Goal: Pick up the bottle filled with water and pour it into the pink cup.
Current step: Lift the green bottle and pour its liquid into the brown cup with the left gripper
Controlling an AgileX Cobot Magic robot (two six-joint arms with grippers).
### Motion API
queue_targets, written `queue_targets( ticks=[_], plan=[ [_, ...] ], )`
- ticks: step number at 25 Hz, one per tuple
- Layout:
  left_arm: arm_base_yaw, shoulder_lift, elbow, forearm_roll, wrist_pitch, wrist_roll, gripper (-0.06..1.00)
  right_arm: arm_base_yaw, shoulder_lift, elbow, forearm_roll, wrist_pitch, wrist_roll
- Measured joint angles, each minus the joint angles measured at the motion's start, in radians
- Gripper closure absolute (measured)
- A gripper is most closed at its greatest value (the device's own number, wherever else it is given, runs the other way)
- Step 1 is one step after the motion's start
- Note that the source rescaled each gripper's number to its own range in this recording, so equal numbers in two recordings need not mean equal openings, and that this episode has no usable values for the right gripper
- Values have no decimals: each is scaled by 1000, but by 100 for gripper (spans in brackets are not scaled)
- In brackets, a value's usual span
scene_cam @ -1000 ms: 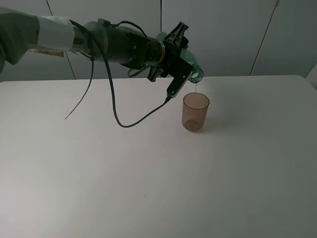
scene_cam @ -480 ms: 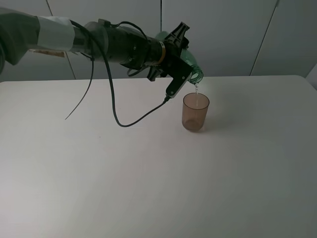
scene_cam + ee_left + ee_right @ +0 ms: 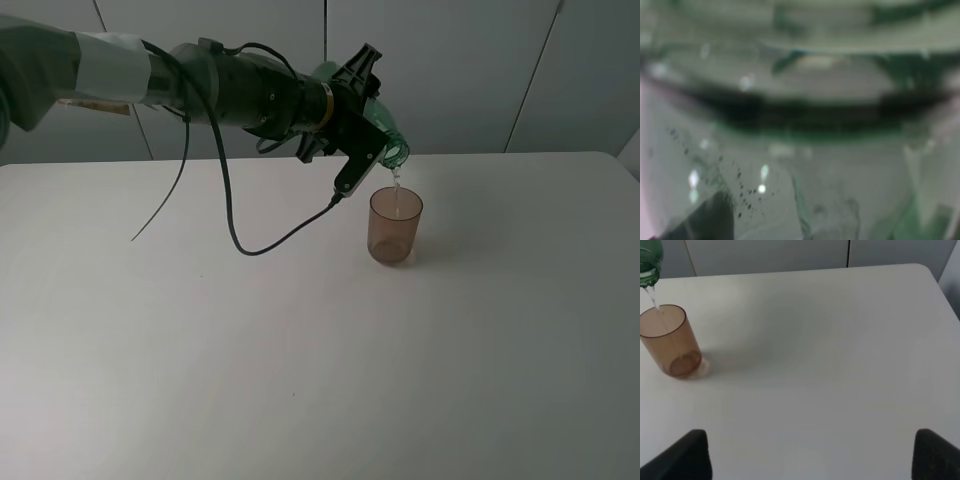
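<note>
My left gripper [image 3: 360,116] is shut on the green-tinted bottle [image 3: 386,127] and holds it tilted, neck down to the right. The bottle's mouth is just above the rim of the pink cup [image 3: 395,226]. A thin stream of water [image 3: 397,184] falls from the mouth into the cup. The cup stands upright on the white table [image 3: 300,350]. In the left wrist view the bottle [image 3: 800,165] fills the picture, blurred. The right wrist view shows the cup [image 3: 670,342], the bottle's mouth [image 3: 649,262] and my right gripper [image 3: 812,455], open and empty, well away from the cup.
A black cable [image 3: 230,215] hangs from the left arm and loops down close to the table left of the cup. Grey wall panels [image 3: 450,70] stand behind the table's far edge. The right arm does not show in the exterior view.
The bottle has tipped slightly further. The drip at its mouth has become a steady thin stream into the cup. The cup has not moved.
</note>
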Motion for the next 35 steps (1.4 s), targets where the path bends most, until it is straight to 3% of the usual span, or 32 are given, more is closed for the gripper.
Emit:
queue_targets(
  ticks=[35],
  plan=[
    [-23, -17, 0, 0, 60, 154, 94, 0, 0, 0, 0, 0, 0]
  ],
)
